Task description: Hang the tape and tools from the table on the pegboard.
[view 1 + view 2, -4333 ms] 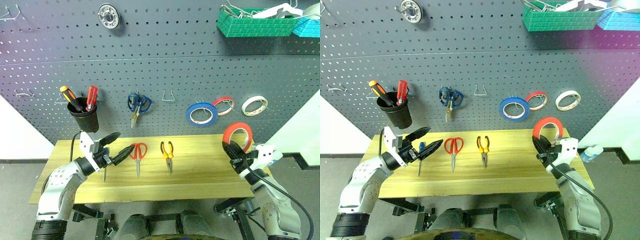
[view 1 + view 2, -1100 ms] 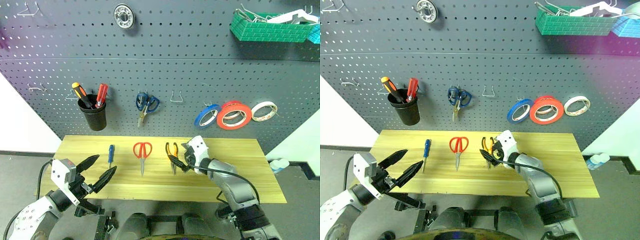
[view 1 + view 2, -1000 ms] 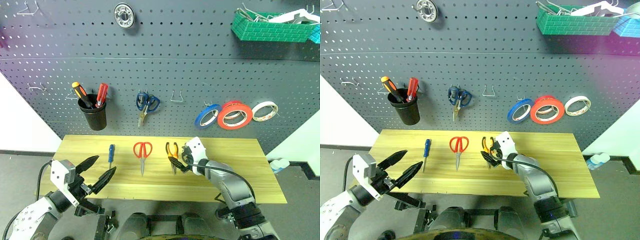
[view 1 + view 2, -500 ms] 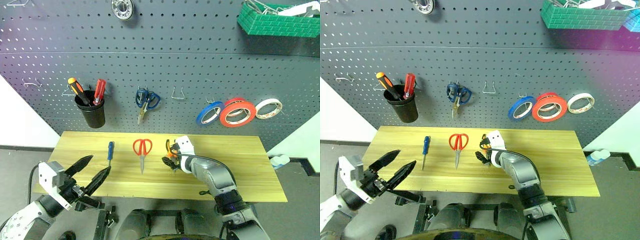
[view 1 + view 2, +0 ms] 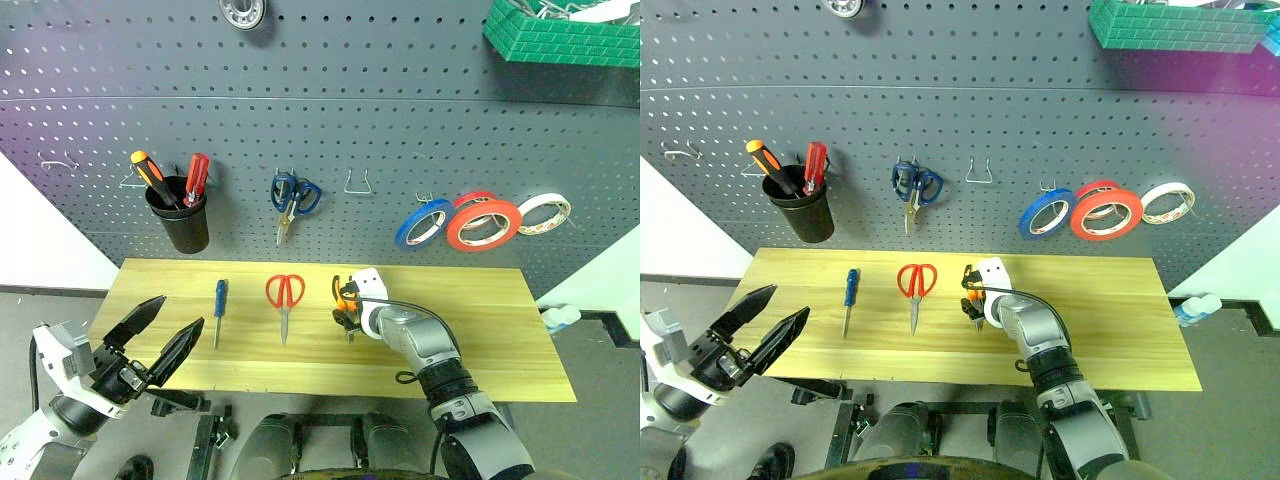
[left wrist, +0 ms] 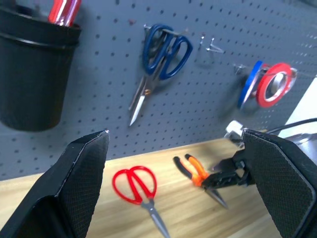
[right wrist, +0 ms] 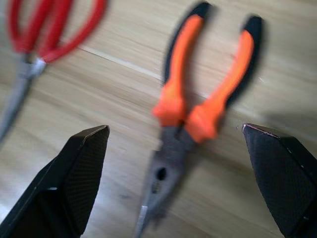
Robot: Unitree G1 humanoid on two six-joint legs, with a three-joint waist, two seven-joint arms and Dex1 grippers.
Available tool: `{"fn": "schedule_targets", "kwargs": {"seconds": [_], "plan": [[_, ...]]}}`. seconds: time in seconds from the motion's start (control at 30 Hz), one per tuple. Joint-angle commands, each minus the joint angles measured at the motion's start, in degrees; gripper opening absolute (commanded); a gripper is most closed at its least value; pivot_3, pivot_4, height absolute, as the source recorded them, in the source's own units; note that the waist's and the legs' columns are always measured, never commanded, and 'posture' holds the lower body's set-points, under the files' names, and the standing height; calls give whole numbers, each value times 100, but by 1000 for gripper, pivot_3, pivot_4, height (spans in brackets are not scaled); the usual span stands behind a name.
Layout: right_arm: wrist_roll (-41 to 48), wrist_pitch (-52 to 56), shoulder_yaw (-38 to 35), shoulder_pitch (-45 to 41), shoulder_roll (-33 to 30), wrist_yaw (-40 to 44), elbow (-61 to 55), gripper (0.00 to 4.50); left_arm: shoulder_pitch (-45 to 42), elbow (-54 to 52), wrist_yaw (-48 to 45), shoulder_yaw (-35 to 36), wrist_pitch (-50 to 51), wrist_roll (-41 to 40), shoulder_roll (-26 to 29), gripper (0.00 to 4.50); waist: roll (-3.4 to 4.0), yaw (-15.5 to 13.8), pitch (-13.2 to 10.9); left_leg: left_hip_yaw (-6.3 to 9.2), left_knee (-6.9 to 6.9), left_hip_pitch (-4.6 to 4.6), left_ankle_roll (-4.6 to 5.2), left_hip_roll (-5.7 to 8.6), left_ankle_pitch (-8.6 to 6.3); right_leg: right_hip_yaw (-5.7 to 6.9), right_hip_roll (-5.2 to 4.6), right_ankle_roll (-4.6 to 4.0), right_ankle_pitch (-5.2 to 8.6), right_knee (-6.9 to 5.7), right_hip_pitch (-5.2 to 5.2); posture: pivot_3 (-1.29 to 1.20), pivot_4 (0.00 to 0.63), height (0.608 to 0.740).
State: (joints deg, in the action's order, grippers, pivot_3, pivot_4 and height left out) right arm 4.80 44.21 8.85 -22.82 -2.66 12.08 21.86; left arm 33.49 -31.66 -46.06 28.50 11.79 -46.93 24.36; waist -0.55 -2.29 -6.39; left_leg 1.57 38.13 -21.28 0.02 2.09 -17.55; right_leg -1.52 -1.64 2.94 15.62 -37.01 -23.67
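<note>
Right hand point(image 5: 345, 318) hangs spread wide just over the pliers point(image 7: 198, 106), one finger on each side of the orange-and-black handles, gripping nothing; the pliers lie flat on the desk point(image 5: 480, 330). Left hand point(image 5: 150, 340) is also spread wide and empty, held off the desk's near left corner, well apart from the tools.

On the planks left of the pliers lie the red-handled scissors point(image 5: 282, 300), blades toward the near edge, and further left the small blue-handled screwdriver point(image 5: 219, 305). Nothing lies between the right hand and the pliers; the scissors are just beside them.

Up on the pegboard point(image 5: 330, 130) the big red tape point(image 5: 484, 224) hangs on a hook, overlapping a smaller red-and-white roll behind it, with a blue roll point(image 5: 421, 222) to its left and a white roll point(image 5: 545, 213) to its right. A bare metal hook point(image 5: 358, 183) sits above the pliers. Blue-handled scissors point(image 5: 291, 200) hang left of that hook, and a black cup point(image 5: 186, 222) holds an orange screwdriver and a red one. A green basket point(image 5: 560, 40) sits at the upper right.
</note>
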Motion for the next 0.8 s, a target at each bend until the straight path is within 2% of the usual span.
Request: {"fn": "schedule_targets", "kwargs": {"seconds": [0.03, 0.37, 0.8], "plan": [[1, -103, -121, -265, 205, -132, 131, 4494, 15, -201, -28, 140, -111, -81, 33, 4500, 2, 11, -4, 0, 0, -2, 0, 0, 0, 0, 1, 0, 0, 0, -2, 175, 105, 734], [-5, -143, -294, -527, 547, -255, 556, 4494, 93, -250, -51, 99, -116, 5, 45, 4500, 15, 3, -65, 4, -1, -8, 2, 0, -1, 6, -4, 0, 0, 4, -3, 184, 120, 734], [-209, -560, -351, -706, 522, -558, 562, 4494, 174, -407, 51, 15, -50, -18, 23, 4500, 19, 6, -139, 6, -6, -16, 4, 0, -2, 7, -4, -2, 1, 8, -13, 190, 129, 734]]}}
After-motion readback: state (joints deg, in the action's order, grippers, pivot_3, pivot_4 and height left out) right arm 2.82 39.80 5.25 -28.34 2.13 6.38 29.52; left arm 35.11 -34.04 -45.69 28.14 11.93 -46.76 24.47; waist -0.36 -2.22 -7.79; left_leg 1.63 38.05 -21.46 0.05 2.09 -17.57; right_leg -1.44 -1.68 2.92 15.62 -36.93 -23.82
